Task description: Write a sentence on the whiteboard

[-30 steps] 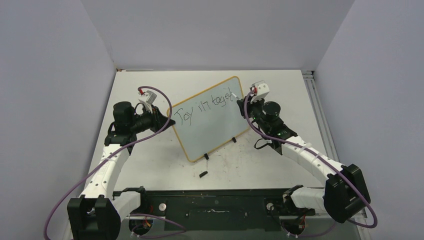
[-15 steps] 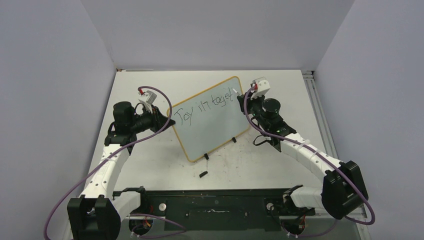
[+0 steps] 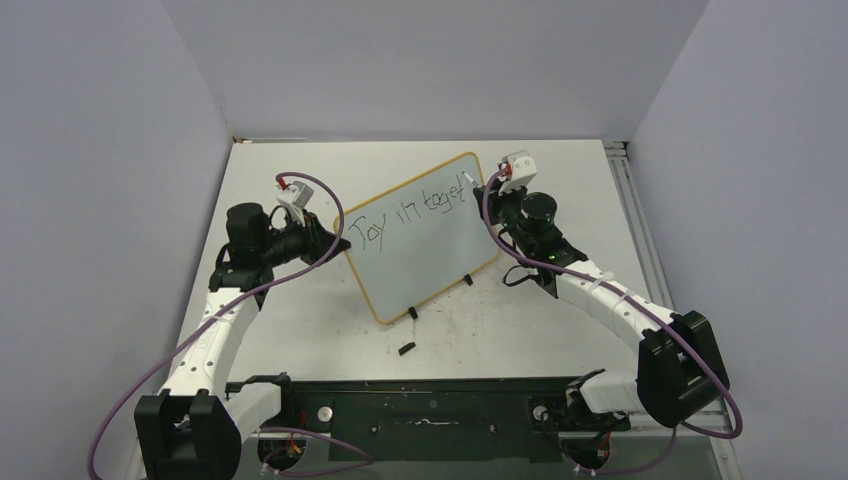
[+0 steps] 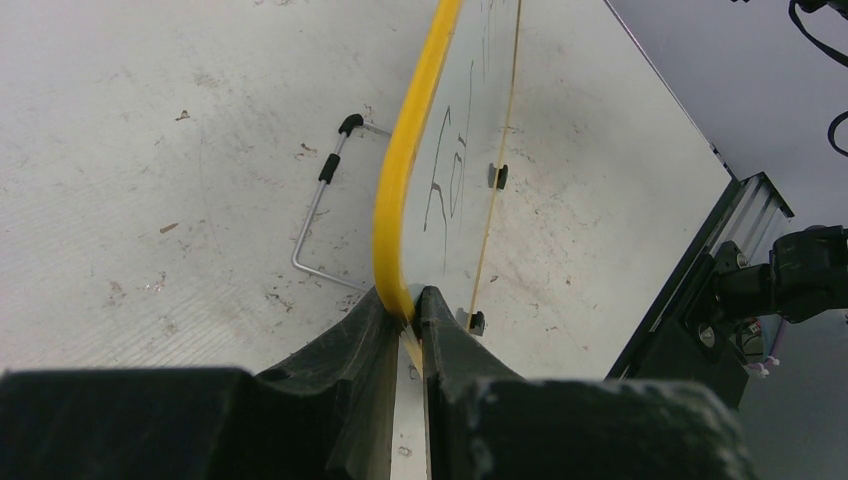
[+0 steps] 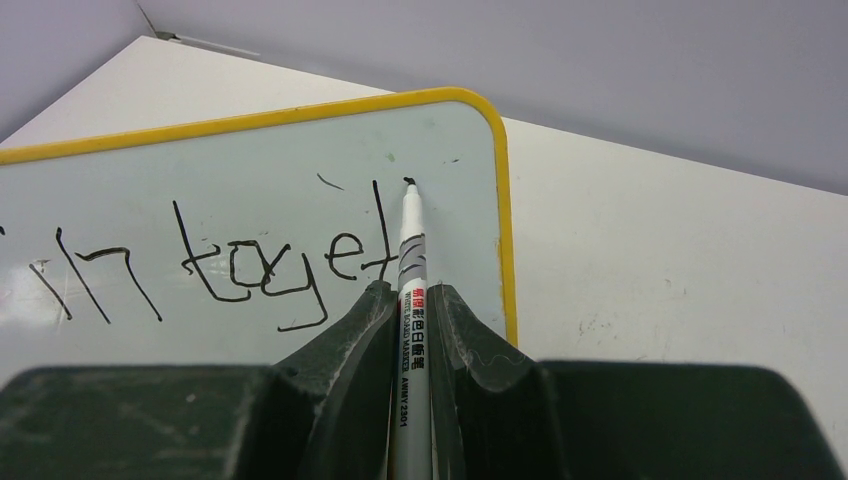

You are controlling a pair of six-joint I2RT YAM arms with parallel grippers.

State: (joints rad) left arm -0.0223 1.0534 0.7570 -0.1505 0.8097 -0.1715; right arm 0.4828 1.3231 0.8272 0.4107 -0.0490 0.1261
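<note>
The whiteboard (image 3: pixel 425 245) stands tilted on the table on two black clip feet, its frame yellow. The sentence (image 3: pixel 412 210) reads "Joy in toget" in one black line; in the right wrist view (image 5: pixel 265 265) I read "in toget". My left gripper (image 3: pixel 335 245) is shut on the board's left edge, its jaws pinching the yellow frame (image 4: pixel 395 200). My right gripper (image 3: pixel 487 203) is shut on a white marker (image 5: pixel 410 270). The marker's black tip (image 5: pixel 408 182) touches the board near its top right corner, just right of the last "t".
A small black marker cap (image 3: pixel 405 349) lies on the table in front of the board. A bent wire stand (image 4: pixel 325 195) lies behind the board in the left wrist view. The black base rail (image 3: pixel 430 415) runs along the near edge. Grey walls enclose three sides.
My right arm has shifted slightly towards the board, bringing the marker tip up beside the last "t". The left arm and the board have not moved.
</note>
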